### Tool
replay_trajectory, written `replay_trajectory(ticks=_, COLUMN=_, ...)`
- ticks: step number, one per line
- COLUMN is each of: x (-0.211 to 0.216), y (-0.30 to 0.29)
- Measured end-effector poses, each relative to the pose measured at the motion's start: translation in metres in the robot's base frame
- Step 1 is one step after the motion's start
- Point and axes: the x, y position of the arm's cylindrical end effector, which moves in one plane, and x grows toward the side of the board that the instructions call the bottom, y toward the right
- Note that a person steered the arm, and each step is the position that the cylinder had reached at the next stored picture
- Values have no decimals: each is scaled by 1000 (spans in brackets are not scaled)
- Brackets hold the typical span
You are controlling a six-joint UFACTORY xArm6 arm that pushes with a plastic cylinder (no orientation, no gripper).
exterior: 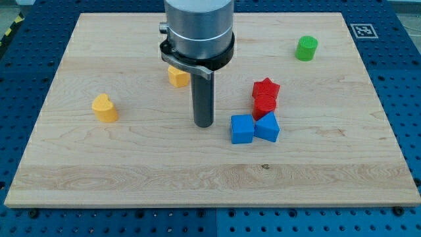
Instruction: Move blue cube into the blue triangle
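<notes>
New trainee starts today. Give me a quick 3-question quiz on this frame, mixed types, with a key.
1. True or false: the blue cube touches the blue triangle.
2. Multiple choice: my tip is where, relative to the blue cube?
A. at the view's left of it, apart
B. at the view's right of it
C. on top of it
3. Fill in: the block nearest the view's top right corner is the ____ cylinder.

Key: 1 true; 2 A; 3 green.
</notes>
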Motion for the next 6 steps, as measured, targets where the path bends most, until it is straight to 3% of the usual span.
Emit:
replay_trajectory(ticks=2, x=1, y=20)
replay_trajectory(ticks=6, x=62, y=45)
